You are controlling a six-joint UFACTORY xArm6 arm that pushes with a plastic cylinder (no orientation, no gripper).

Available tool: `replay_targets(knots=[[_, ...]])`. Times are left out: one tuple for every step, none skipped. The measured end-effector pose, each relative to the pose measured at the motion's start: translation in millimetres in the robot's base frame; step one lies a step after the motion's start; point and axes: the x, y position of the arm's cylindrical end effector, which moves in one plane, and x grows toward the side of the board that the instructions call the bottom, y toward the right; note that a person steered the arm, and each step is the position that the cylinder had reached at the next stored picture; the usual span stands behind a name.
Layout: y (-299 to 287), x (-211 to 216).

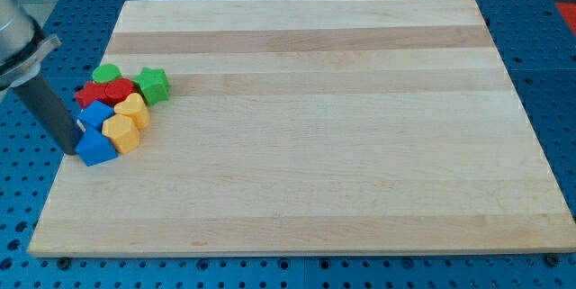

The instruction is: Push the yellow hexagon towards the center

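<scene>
The yellow hexagon (121,133) lies near the wooden board's left edge, at the view's bottom right of a tight cluster of blocks. Just above it is a second yellow block (133,109). A blue block (95,148) touches the hexagon's left side, and another blue block (94,114) sits above that. My tip (70,149) is at the board's left edge, just to the view's left of the lower blue block, about touching it. The dark rod slants up to the view's top left.
The cluster also holds two red blocks (99,94), a green round block (106,75) and a green star (153,84) at its top. The board (315,127) lies on a blue perforated table (27,199).
</scene>
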Motion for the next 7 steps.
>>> replay_targets(knots=[[32, -1], [104, -4], [175, -14], [174, -13], [137, 6], [109, 8], [109, -8]])
